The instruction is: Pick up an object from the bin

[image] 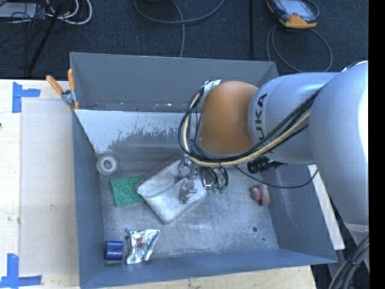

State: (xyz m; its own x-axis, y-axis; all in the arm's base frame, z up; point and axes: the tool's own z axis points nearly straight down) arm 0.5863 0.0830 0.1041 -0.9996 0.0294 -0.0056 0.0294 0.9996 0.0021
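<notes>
Pincer (187, 188), whose grip I cannot tell, points down onto the pale grey packet (157, 189) mid-bin.

Arm (319, 119) comes in from the right of the view: thick pale-grey links, running leftward and downward. There is black lettering on the link next to the wrist.

The wrist is capped by a rounded orange cover (225, 122), turned up toward the camera and hiding most of what sits under it.

Cables (191, 128), yellow, black and white, loop round the cover's left side, pass beneath it and sweep back to the right along the arm. One thin black lead trails off rightward with a small dark plug on it.

Gripper (188, 182) hangs below the cover's lower left edge, pointing down, low. Its metal parts are small and crowded together, hard to separate.
</notes>
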